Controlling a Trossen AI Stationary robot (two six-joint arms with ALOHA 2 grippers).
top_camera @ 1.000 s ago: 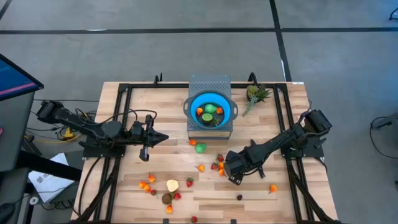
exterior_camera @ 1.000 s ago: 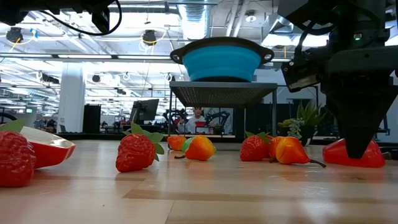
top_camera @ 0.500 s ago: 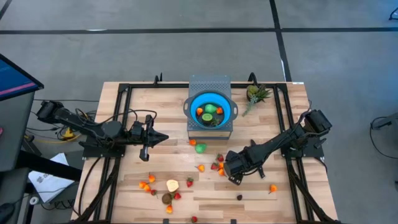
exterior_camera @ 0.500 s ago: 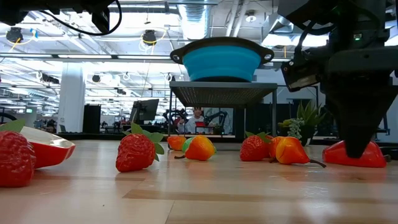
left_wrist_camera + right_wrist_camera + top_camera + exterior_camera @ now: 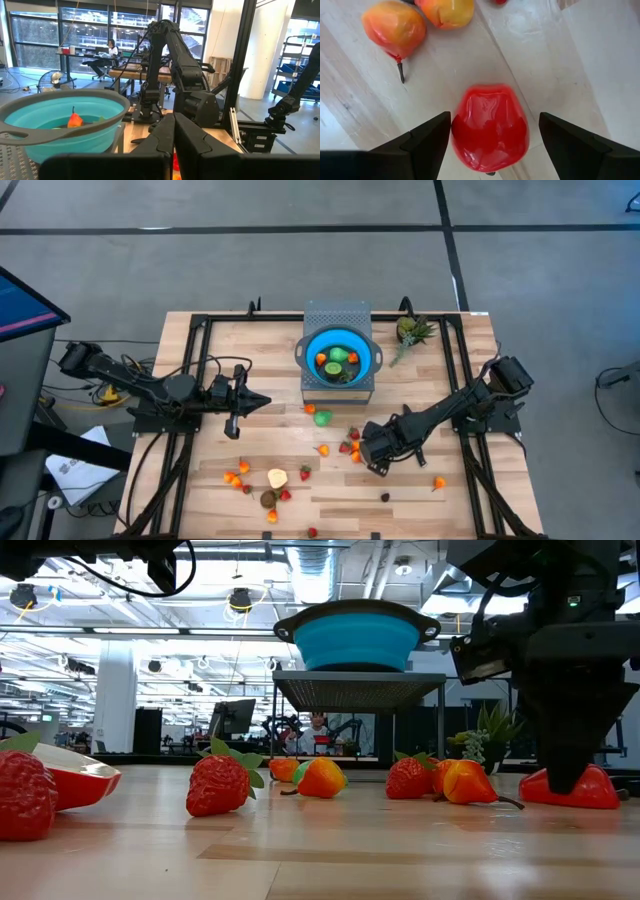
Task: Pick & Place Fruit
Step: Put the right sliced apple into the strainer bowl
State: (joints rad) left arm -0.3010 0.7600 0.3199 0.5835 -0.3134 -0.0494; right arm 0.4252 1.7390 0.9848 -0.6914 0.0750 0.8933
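My right gripper (image 5: pixel 372 456) points down, open, over a red fruit (image 5: pixel 490 125) that lies on the table; one finger stands on each side of it. In the low view the red fruit (image 5: pixel 585 790) shows behind a dark finger (image 5: pixel 565 755). Two orange fruits (image 5: pixel 395 25) lie just beside it. The blue bowl (image 5: pixel 303 352) sits on a grey perforated stand (image 5: pixel 338 388) and holds orange and green fruit. Other fruits (image 5: pixel 277 478) lie scattered on the table's near half. My left gripper (image 5: pixel 265 402) hovers shut, left of the stand. My right gripper straddles the red fruit from above. One finger (image 5: pixel 427 142) lines up with the fruit's edge (image 5: pixel 454 125), but I cannot tell whether it touches. The other finger stands clear of it. The fruit rests on the table.
A spiky green-leaved piece (image 5: pixel 412 332) stands at the back right. A green fruit (image 5: pixel 322 418) and strawberries (image 5: pixel 347 446) lie between stand and right gripper. A black frame (image 5: pixel 190 330) runs along the table's edges. A lone orange fruit (image 5: pixel 438 482) lies at the near right.
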